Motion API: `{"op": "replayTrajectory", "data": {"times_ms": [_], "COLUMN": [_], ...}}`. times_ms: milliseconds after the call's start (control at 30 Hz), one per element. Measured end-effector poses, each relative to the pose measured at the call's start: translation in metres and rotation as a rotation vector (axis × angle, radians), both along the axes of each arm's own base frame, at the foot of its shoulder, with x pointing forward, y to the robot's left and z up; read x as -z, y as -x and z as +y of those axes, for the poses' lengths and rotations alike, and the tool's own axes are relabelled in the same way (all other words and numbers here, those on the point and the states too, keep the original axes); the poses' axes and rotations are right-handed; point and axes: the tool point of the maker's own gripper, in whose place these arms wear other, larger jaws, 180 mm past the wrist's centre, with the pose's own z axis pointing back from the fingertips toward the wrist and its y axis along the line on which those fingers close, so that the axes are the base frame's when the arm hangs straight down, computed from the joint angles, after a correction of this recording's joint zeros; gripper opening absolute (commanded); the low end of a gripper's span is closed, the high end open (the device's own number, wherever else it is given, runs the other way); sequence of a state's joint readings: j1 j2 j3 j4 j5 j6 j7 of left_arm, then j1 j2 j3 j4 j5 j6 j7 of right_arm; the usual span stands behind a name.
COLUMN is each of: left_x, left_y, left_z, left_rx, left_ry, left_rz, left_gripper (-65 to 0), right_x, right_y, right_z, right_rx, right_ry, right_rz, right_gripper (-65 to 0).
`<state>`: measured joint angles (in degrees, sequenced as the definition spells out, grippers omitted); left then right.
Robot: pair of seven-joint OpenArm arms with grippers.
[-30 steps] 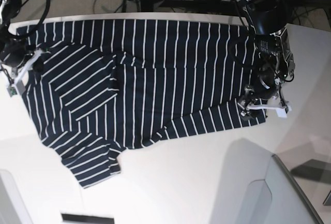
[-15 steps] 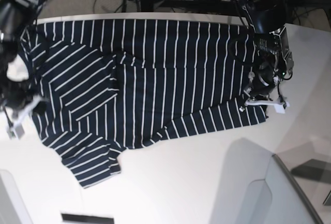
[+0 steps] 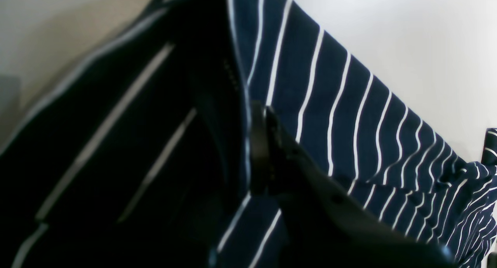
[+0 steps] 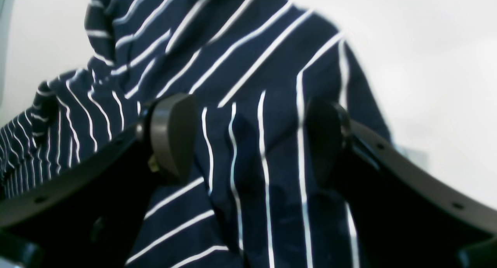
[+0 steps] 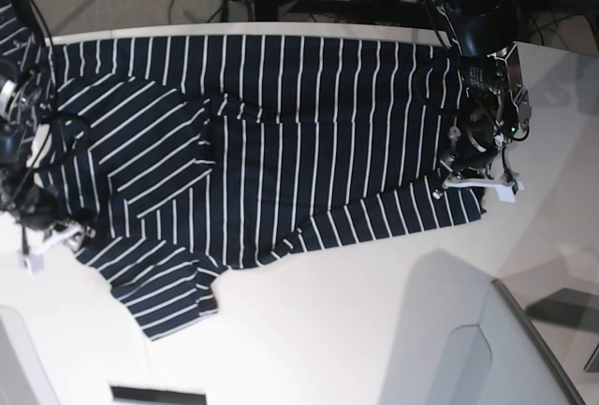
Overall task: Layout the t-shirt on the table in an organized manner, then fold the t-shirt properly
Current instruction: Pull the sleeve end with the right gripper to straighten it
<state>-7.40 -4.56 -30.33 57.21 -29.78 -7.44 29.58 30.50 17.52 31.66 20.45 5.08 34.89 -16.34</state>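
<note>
Navy striped t-shirt [image 5: 281,134] spread on white table [image 5: 356,330]; left gripper [image 5: 465,180] pinching its hem; right gripper [image 4: 248,143] spread over fabric.

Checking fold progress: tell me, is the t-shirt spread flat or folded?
Mostly spread: the t-shirt lies open across the table, one sleeve flap doubled over its body.
</note>
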Motion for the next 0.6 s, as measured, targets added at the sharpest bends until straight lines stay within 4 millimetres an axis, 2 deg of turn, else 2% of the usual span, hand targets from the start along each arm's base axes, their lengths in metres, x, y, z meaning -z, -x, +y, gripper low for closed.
{"op": "replayTrajectory", "data": {"times_ms": [67,133,267,367,467,600], "left_x": [0.000,0.000,-0.001,-0.001,-0.001,-0.001], "left_y": [0.000,0.000,0.001,0.001,0.001,0.001], "left_z": [0.000,0.001,0.006,0.006,0.005,0.006], "left_rx": [0.000,0.002,0.001,0.000,0.001,0.001], "left_ry": [0.000,-0.001,-0.011,-0.011,-0.009,-0.012], "left_rz": [0.000,0.001,0.004,0.004,0.004,0.004], "left_gripper": [-65.0,-65.0,-65.0,-65.0,-65.0,-65.0], "right_x": [0.013,0.014,0.003,-0.002,0.003,0.012], "right_y": [0.013,0.018,0.011,0.010,0.016,0.025], "right_z": [-0.012,-0.016,-0.025,-0.041,-0.051,-0.052], "right_rx": [0.049,0.055,0.057,0.083,0.121,0.139], "right_ry": [0.037,0.032,0.057,0.084,0.115,0.127], "right_rz": [0.014,-0.002,-0.028,-0.033,-0.005,0.010], "right_gripper": [-22.5,-22.5,-23.0,-23.0,-22.8,-22.5]}}
